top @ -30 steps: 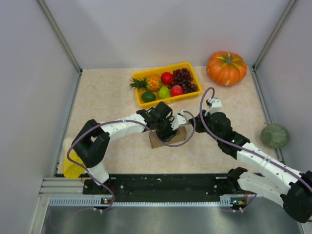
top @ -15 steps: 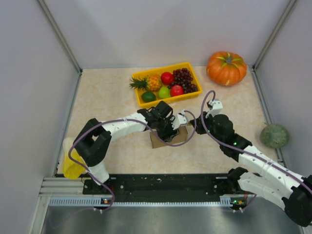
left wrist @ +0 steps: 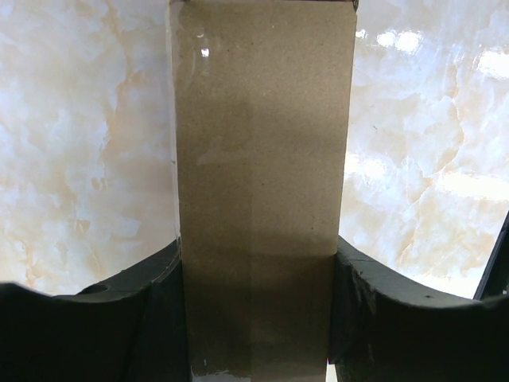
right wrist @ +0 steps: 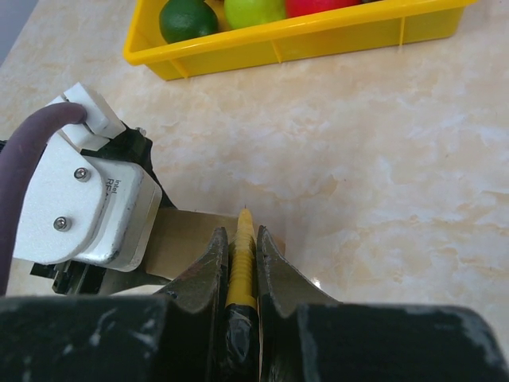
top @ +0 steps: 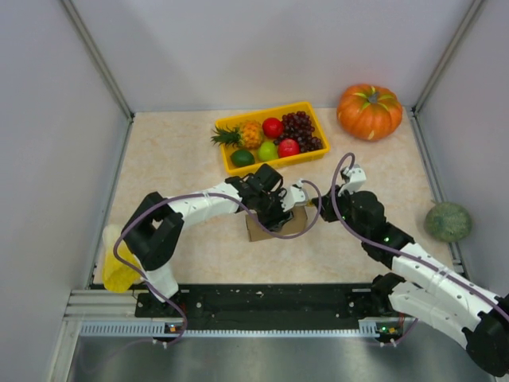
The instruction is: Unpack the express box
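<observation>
The express box (top: 274, 228) is a plain brown cardboard box lying mid-table. My left gripper (top: 273, 208) comes down on it from above, and in the left wrist view its two black fingers (left wrist: 151, 302) press against the long sides of the express box (left wrist: 262, 159), shut on it. My right gripper (top: 316, 199) is at the box's right end, shut on a thin yellow cutter (right wrist: 241, 263). The cutter's tip sits at the edge of the express box (right wrist: 187, 239), beside the left arm's white wrist camera (right wrist: 83, 211).
A yellow tray (top: 278, 161) of fruit stands behind the box, and its front wall (right wrist: 318, 36) fills the top of the right wrist view. An orange pumpkin (top: 369, 111) sits back right, a green squash (top: 447, 221) by the right wall, a yellow object (top: 117, 269) at near left.
My right arm has shifted slightly right and nearer, with the cutter still at the box's end. The left gripper and the box have stayed in place.
</observation>
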Controlling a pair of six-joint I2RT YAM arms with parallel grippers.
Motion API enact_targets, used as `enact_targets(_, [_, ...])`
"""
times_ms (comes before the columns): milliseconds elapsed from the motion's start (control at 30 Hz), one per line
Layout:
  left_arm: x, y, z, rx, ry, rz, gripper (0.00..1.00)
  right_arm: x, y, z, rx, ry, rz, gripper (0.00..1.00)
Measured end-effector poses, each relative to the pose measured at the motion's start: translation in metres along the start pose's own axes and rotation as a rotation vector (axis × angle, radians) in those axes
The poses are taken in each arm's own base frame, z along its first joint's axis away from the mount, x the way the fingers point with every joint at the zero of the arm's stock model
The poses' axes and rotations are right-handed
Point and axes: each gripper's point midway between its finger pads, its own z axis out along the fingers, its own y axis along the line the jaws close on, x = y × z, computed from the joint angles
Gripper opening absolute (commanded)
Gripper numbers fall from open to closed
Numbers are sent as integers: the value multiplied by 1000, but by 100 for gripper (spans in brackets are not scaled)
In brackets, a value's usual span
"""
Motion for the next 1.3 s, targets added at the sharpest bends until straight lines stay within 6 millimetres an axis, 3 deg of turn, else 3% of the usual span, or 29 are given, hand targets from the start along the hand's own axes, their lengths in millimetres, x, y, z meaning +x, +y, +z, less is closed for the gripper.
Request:
enact_targets(800, [-1, 0, 1, 12, -4, -1, 17, 8, -5, -13, 8, 18, 2, 0])
enact_targets(1133, [-2, -2, 3, -1, 3, 10, 17, -18, -10, -24, 85, -5, 19, 0])
enact_targets(1300, [-3, -2, 3, -6, 4, 13, 16, -25, -9, -18, 102, -14, 32, 0])
